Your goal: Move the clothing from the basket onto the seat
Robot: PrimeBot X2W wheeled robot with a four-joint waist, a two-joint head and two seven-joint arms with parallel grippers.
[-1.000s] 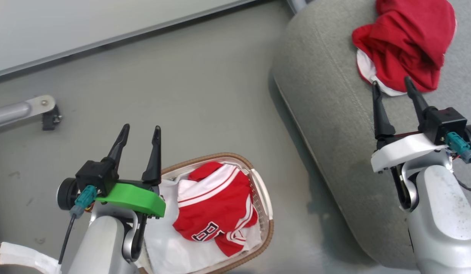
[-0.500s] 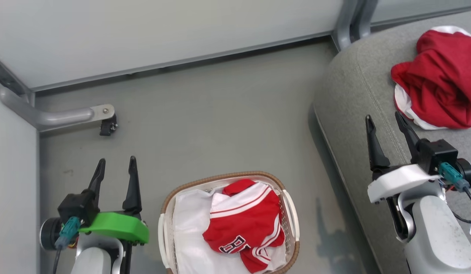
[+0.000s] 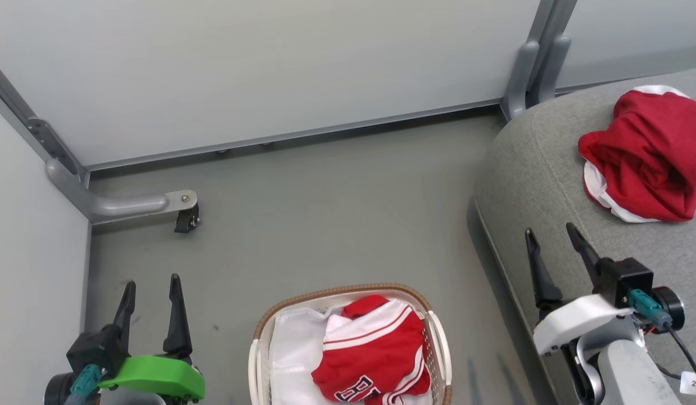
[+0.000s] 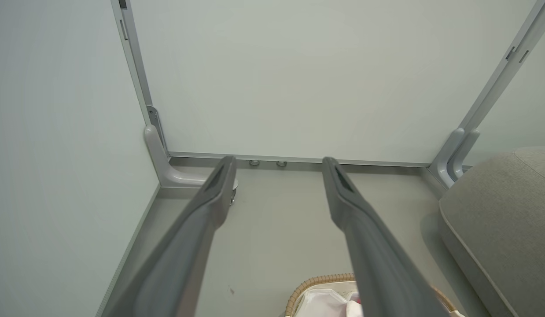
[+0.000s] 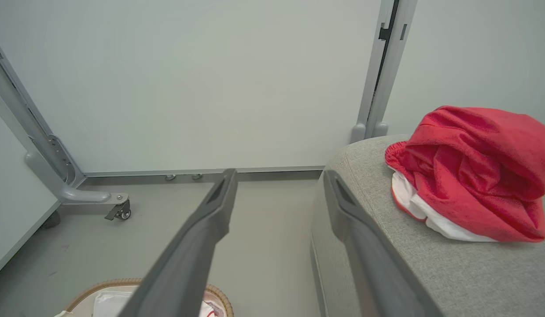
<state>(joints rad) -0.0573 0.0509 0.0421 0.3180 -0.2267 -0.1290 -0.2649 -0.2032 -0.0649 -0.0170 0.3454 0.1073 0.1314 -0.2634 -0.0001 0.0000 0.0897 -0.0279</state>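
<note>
The basket [image 3: 337, 291] stands on the floor at the bottom middle, white liner [image 3: 294, 354] inside. A red garment with white stripes and dark lettering [image 3: 376, 360] lies in it. Another piece of red clothing [image 3: 651, 152] lies bunched on the grey seat [image 3: 545, 169] at the right, also in the right wrist view [image 5: 470, 171]. My left gripper [image 3: 151, 281] is open and empty, left of the basket. My right gripper [image 3: 550, 229] is open and empty over the seat's edge, short of the bunched garment. Both wrist views show spread fingers [image 4: 278, 159] [image 5: 280, 171].
White panel walls [image 3: 303, 73] close off the back and left. A grey frame foot with a castor [image 3: 182, 216] sits on the floor at the left. A grey upright post [image 3: 536, 62] stands behind the seat's corner. Bare floor [image 3: 337, 214] lies between basket and wall.
The head camera has shifted, showing more wall. My right gripper has drawn back from the red garment on the seat. My left gripper now stands apart from the basket's left side.
</note>
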